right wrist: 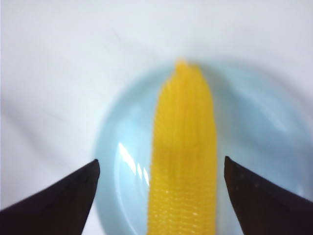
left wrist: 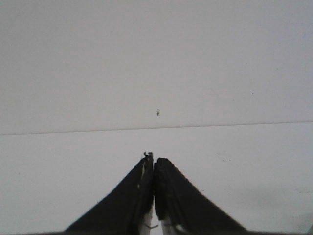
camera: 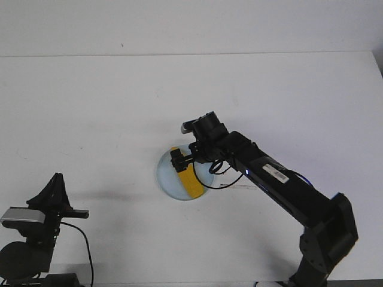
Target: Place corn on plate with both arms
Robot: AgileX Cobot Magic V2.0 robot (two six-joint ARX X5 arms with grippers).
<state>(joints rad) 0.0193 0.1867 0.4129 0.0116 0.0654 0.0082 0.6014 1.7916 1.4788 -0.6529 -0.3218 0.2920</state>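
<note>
In the right wrist view the right arm's fingers [right wrist: 54, 200] stand spread wide apart, released, flanking the corn [right wrist: 183, 161] without touching it; the corn lies on the plate [right wrist: 254, 127], its pointed end toward the top of that frame. In the front view the right gripper [camera: 178, 160] hovers over the corn [camera: 190, 182] and plate [camera: 167, 176] at frame centre on the white tabletop [camera: 119, 107]. The left gripper [camera: 57, 182] sits at lower left, its fingers [left wrist: 168, 196] pressed together on nothing.

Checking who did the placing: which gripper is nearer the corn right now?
Right. The right gripper hangs open directly over the corn on the plate; the left gripper is shut, parked far off at the table's near-left corner.
</note>
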